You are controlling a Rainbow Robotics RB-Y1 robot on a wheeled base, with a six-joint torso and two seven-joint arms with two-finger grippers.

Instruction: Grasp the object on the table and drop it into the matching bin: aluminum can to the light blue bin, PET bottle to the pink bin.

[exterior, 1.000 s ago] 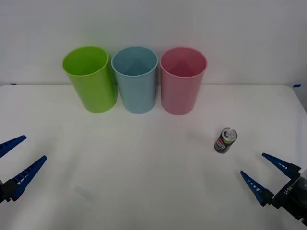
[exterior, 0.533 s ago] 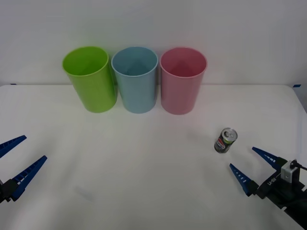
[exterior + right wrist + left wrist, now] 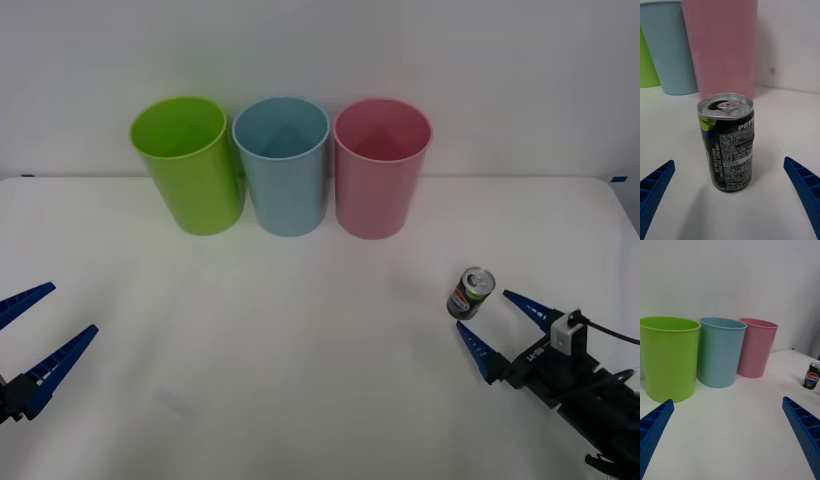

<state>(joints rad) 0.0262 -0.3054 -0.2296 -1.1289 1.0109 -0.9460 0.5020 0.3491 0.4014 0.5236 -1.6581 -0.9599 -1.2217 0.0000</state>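
Upright on the white table (image 3: 320, 380), toward its right side: the aluminum can (image 3: 470, 293), dark grey with a silver pull-tab top, well apart from the bins. Just beside it on the near right: the right gripper (image 3: 492, 327), jaws spread wide, blue ribbed fingertips just short of the can without touching. Low at the near left edge: the left gripper (image 3: 38, 326), jaws likewise released, gripping nothing. In a row at the far side of the table: lime green bin (image 3: 187, 165), light blue bin (image 3: 283, 166), pink bin (image 3: 380, 167), close together, all upright. Behind the can in the right wrist view: pink bin wall.
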